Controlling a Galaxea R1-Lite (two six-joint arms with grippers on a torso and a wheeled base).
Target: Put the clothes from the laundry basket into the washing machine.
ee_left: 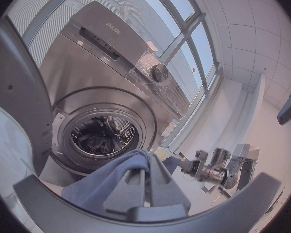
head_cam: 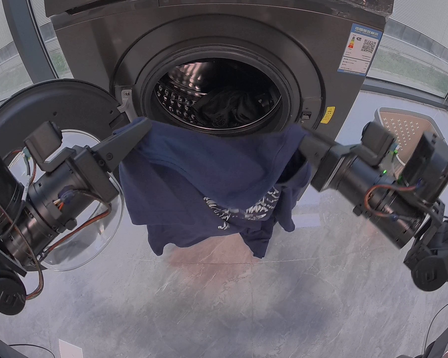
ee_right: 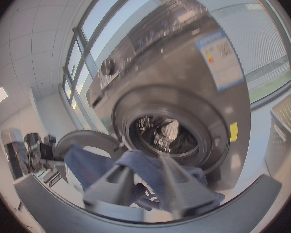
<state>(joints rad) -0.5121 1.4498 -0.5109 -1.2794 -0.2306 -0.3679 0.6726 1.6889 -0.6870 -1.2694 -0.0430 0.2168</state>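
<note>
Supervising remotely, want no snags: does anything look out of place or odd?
Nothing spilled or damaged. The navy shirt hangs stretched between the left claw and right claw before the open washing machine, its bottom dangling well below the drum opening.

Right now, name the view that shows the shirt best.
Head view: the whole shirt hangs spread between the left gripper and right gripper, before the washer. The left wrist view gives a pinched corner; the right wrist view, a bunched fold.

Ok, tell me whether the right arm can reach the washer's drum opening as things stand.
Probably yes. The door is swung wide to the left, the drum opening is unblocked, and the right pincer, opening around the navy T-shirt, sits just before its rim.
</note>
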